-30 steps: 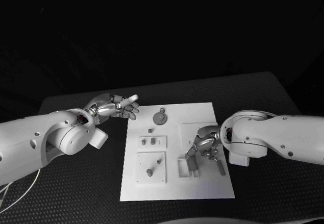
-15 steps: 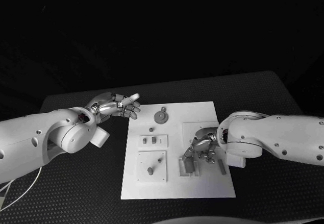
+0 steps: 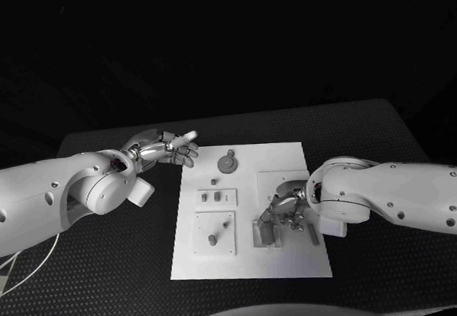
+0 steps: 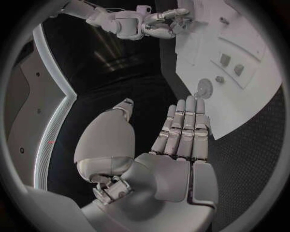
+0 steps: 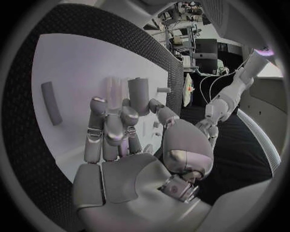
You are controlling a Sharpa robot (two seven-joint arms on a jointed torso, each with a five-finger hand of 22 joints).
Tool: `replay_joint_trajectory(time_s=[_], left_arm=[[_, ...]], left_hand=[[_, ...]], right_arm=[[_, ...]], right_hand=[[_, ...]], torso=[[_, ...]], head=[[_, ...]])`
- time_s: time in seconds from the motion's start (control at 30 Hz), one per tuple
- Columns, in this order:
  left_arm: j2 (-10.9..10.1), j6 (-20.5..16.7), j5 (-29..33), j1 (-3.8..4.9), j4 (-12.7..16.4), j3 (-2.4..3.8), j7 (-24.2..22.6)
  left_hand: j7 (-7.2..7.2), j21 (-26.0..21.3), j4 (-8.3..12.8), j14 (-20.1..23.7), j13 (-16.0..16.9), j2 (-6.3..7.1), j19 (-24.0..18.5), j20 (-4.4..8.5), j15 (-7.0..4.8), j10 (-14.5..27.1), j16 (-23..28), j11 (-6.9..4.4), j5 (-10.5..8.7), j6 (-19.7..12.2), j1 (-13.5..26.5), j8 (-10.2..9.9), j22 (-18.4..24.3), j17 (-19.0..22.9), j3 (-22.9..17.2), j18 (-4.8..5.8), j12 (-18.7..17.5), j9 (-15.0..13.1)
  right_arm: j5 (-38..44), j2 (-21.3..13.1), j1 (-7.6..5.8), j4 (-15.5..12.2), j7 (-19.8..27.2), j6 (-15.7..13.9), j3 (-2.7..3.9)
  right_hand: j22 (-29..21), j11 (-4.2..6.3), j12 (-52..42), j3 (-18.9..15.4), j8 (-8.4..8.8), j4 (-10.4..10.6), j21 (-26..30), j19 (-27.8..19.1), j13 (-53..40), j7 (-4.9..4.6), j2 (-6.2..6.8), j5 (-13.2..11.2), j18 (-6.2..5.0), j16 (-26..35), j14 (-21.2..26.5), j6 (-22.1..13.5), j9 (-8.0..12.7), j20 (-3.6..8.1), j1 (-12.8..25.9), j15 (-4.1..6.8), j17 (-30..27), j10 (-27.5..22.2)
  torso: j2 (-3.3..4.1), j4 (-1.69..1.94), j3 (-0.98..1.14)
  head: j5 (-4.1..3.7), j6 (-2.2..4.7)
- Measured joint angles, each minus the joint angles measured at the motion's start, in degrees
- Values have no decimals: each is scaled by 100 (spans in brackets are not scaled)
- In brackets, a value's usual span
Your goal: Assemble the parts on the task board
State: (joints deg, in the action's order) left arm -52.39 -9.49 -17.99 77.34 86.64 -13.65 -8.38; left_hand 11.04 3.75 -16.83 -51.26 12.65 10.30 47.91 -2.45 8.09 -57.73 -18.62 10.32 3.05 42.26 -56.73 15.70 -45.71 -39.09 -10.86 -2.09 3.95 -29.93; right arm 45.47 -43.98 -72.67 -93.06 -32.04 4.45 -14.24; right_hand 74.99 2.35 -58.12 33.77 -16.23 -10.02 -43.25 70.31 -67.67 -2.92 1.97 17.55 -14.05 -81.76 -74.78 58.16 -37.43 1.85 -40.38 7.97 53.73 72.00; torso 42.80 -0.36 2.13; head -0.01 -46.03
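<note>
The white task board (image 3: 251,261) lies mid-table. My right hand (image 3: 285,211) hovers low over its right part, fingers partly bent and apart, gripping an upright grey block (image 3: 261,233) (image 5: 137,90). A grey bar (image 3: 313,233) (image 5: 51,109) lies flat beside that hand. My left hand (image 3: 166,149) (image 4: 175,159) floats off the board's far left corner, fingers straight, thumb apart, holding nothing. A round grey part (image 3: 226,162) (image 4: 204,88) sits near the board's far edge.
On the board's left half are a small peg (image 3: 215,180), two small pieces (image 3: 216,196) in a low plate, and a square plate (image 3: 203,250) carrying a peg (image 3: 212,240). The black table (image 3: 111,280) stretches on both sides.
My right hand has edged slightly inward over the board with the grey block. The left hand has hardly moved.
</note>
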Motion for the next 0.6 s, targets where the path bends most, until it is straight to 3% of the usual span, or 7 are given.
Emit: replay_joint_trajectory(time_s=[0.2,0.6], left_arm=[[-7,6,1,0,5,0,11],[-18,11,2,0,10,0,23]], left_hand=[[0,0,0,0,0,0,0,0,0,0,0,0,0,0,0,0,0,0,0,0,0,-5],[0,0,0,0,-4,2,0,0,0,0,0,0,0,0,-2,0,0,-4,0,0,0,-4]], right_arm=[[0,8,32,-10,-16,17,0],[40,11,59,-3,-34,19,2]], right_hand=[[0,0,0,14,-3,71,0,0,-9,0,-44,0,0,0,1,0,25,0,56,-1,0,0],[0,-9,0,31,-3,88,0,-2,-21,2,8,0,0,0,4,3,38,1,110,0,-13,9]], torso=[[0,3,0],[1,3,-3]], head=[[5,-2],[19,2]])
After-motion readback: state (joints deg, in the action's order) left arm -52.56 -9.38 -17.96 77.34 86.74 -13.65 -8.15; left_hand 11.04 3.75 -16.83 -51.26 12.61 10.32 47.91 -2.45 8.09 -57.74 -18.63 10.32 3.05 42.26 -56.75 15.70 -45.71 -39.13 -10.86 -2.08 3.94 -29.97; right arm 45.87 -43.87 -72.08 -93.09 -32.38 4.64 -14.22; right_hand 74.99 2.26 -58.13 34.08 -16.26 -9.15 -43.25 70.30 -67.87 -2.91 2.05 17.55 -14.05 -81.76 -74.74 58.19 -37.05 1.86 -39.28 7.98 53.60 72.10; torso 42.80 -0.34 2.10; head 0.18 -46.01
